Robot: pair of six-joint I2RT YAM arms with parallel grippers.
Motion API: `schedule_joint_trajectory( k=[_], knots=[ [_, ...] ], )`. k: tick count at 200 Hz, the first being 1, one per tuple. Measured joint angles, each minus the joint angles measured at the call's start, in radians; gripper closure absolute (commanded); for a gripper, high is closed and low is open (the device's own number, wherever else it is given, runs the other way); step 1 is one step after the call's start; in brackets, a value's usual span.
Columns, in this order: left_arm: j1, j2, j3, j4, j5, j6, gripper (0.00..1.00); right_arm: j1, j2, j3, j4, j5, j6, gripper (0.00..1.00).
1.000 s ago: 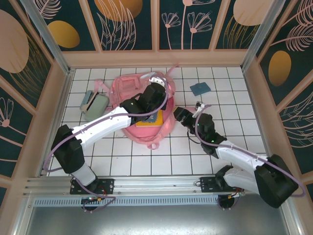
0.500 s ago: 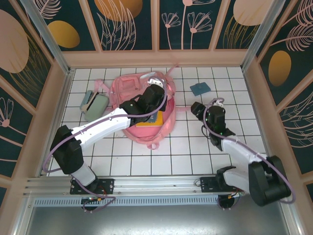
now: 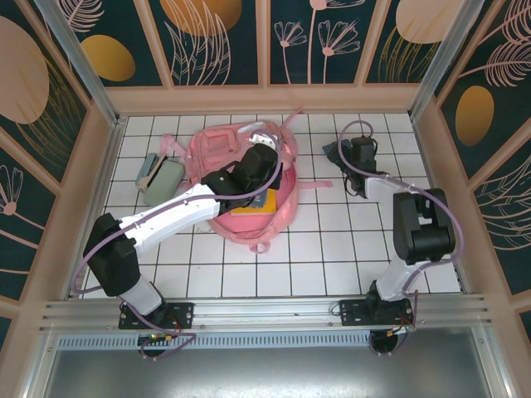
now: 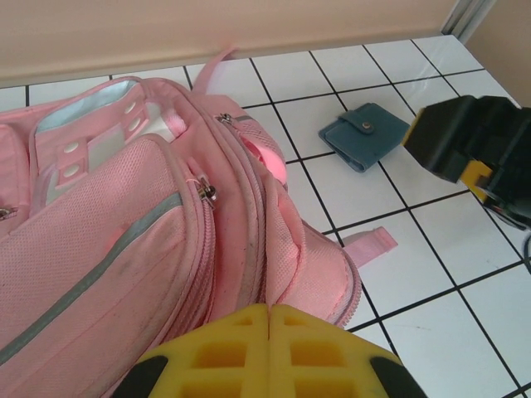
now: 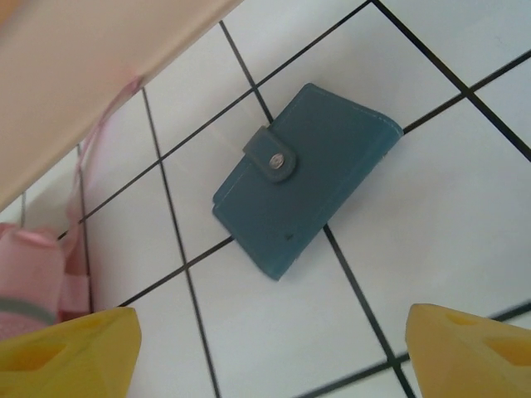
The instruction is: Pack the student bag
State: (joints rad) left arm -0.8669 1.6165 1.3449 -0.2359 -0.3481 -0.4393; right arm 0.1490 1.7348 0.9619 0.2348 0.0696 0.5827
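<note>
The right gripper [image 5: 265, 356] hangs wide open, empty, above a blue wallet [image 5: 303, 178]; the left gripper [image 4: 270, 313] is shut, perhaps pinching the rim of the soft, floppy student bag [image 4: 124, 240] lying mid-left on the tiled surface [image 4: 415, 257], probably best gripped by its firmer zip edge.

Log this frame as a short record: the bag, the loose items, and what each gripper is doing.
student bag: pink, lying on the tiled table, left of centre
blue wallet: snap tab closed, flat on the tiles right of the bag, apart from it
pencil case: mint green, on the tiles at the bag's left side
left gripper: shut, just above the bag; nothing seen between its fingers
right gripper: open, hovering over the wallet, fingers clear of it
</note>
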Motion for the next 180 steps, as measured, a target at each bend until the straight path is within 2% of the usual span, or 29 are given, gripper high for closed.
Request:
schedule_joint_trajectory(
  k=[72,88,145,165,180],
  knots=[
    [0.000,-0.004,-0.004,0.000,0.000,0.001,1.00,-0.052,0.293,0.280,-0.104,-0.042,0.003,0.33],
    [0.000,-0.004,-0.004,0.000,0.000,0.001,1.00,-0.052,0.328,0.317,-0.124,-0.055,0.010,0.37],
    [0.000,-0.004,-0.006,0.001,0.000,0.008,1.00,-0.040,0.399,0.418,-0.203,-0.069,0.025,0.37],
    [0.000,-0.010,-0.017,0.001,0.000,0.008,1.00,-0.033,0.425,0.468,-0.240,-0.064,0.021,0.50],
    [0.000,-0.013,-0.023,0.004,0.000,0.008,1.00,-0.030,0.444,0.496,-0.262,-0.050,0.021,0.68]
  ],
)
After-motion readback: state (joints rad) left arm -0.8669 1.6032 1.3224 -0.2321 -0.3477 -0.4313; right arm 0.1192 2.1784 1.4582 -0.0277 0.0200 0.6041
